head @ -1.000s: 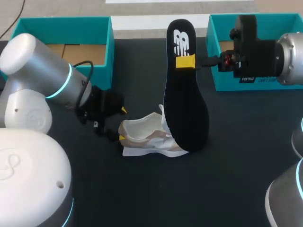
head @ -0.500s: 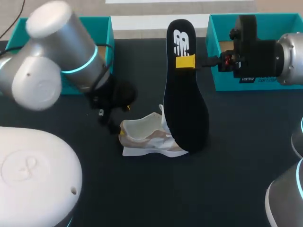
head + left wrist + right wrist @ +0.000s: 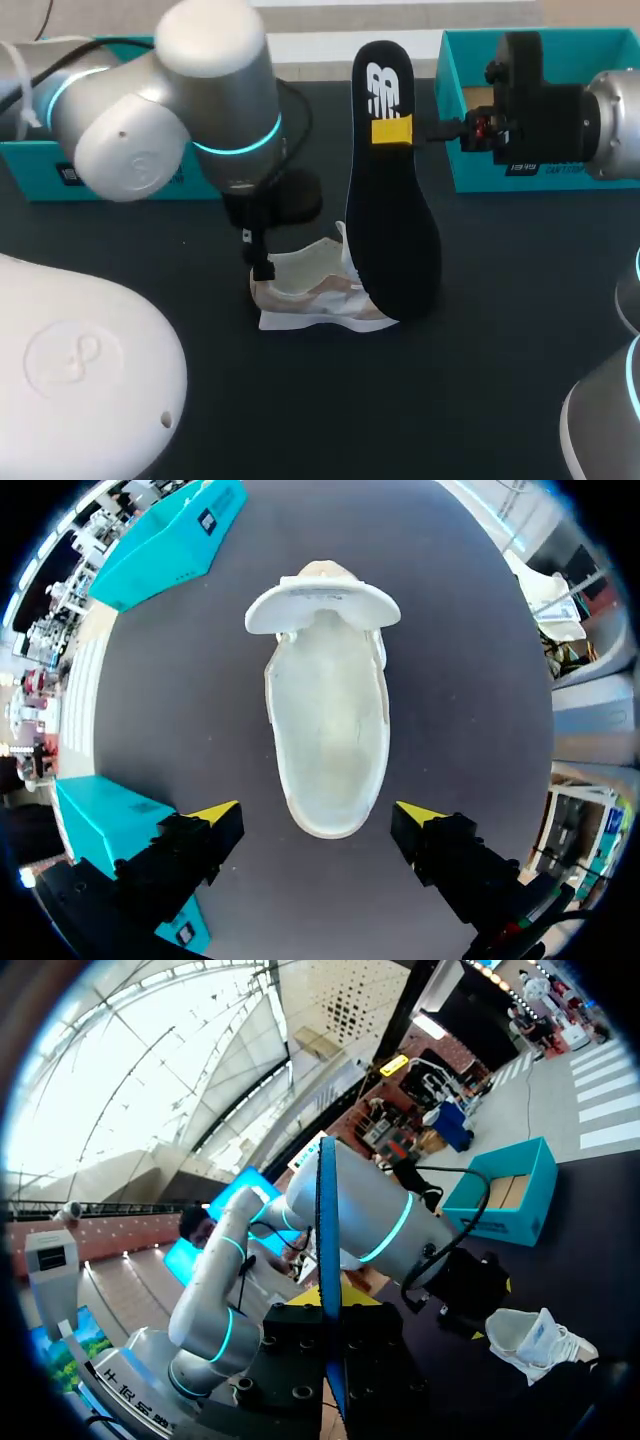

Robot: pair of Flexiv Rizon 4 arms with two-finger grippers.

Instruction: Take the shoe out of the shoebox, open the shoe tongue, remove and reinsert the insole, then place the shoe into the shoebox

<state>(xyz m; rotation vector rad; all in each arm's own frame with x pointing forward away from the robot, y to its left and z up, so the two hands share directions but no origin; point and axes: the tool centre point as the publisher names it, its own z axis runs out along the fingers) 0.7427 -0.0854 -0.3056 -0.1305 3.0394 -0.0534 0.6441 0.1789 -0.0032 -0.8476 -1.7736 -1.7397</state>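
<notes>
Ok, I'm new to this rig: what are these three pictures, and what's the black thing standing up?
Two robot arms work at a dark table. The wide picture looks down from above and behind them; each round one comes from a camera on an arm's wrist. The black thing is an insole, held upright by the right gripper, its lower end by a white shoe. The left gripper hovers open over that shoe, looking into it. A teal shoebox half sits at the back left, another back right.

Insole: gripped upright by the right pincer.
Shoe: laid on the surface, partly covered by the left arm.
</notes>
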